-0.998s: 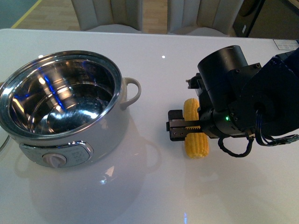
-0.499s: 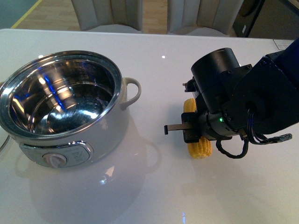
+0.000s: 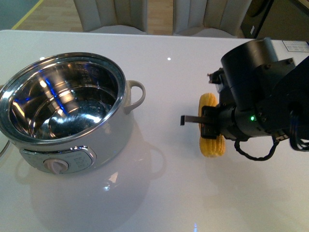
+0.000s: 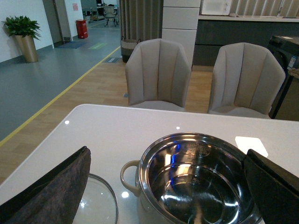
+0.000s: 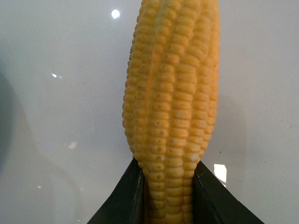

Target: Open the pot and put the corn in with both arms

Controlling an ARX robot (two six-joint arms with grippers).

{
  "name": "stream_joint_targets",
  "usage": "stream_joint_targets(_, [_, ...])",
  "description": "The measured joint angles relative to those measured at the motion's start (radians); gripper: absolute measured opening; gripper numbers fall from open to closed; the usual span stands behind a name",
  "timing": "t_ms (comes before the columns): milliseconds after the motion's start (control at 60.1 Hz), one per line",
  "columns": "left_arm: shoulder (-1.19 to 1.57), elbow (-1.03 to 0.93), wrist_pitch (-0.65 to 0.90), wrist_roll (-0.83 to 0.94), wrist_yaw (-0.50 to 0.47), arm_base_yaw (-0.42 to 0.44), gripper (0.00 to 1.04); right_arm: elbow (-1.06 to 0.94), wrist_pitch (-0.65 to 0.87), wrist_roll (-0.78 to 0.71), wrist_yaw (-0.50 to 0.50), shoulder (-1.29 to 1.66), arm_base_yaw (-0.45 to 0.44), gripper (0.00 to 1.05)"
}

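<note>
Since the glass lid (image 4: 99, 201) lies flat on the table (image 3: 159, 193) just beside it, the pot (image 3: 63, 111) stands open at about 9 o'clock in the front view. Its steel bowl is bare, so the first half of the job looks done. Its loop handle (image 3: 137, 94) sticks out at roughly 2 o'clock and its control knob (image 3: 57, 166) faces 6 o'clock. The corn (image 3: 211, 128) is well apart from it, at about 3 o'clock from the pot, lying with its length running 12 to 6. The right gripper (image 5: 167, 205) has its jaws clamped on the cob across the width near the middle. Part of the ear juts out beyond the fingers (image 5: 125, 198), probably so the cob can be tipped over the rim end first. I cannot tell whether the cob has cleared the table surface. The left gripper (image 4: 159, 186) hangs above and on the near side of the pot with its jaws wide apart, holding nothing; it looks parked clear of the opening to leave the route free. Reading matter is thin. A white card (image 3: 294, 46) at about 1 o'clock on the table carries print too small to make out. Faint marks on the pot's inner wall and knob panel cannot be read either, and no brand shows anywhere. Two padded chairs (image 4: 159, 74) stand beyond the table's far edge.
</note>
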Motion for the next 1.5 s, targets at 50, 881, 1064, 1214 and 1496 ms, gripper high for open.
stream_joint_targets(50, [0.0,0.0,0.0,0.0,0.0,0.0,0.98,-0.005,0.0,0.012,0.0,-0.032,-0.002,0.18])
stream_joint_targets(881, [0.0,0.0,0.0,0.0,0.0,0.0,0.98,0.195,-0.037,0.401,-0.081,-0.209,0.144,0.15])
stream_joint_targets(1064, [0.0,0.0,0.0,0.0,0.0,0.0,0.98,0.276,-0.071,0.439,-0.085,-0.148,0.198,0.15])
stream_joint_targets(1214, [0.0,0.0,0.0,0.0,0.0,0.0,0.98,0.323,-0.085,0.464,-0.091,-0.091,0.235,0.14])
stream_joint_targets(1496, [0.0,0.0,0.0,0.0,0.0,0.0,0.98,0.35,-0.093,0.467,-0.135,-0.038,0.283,0.14])
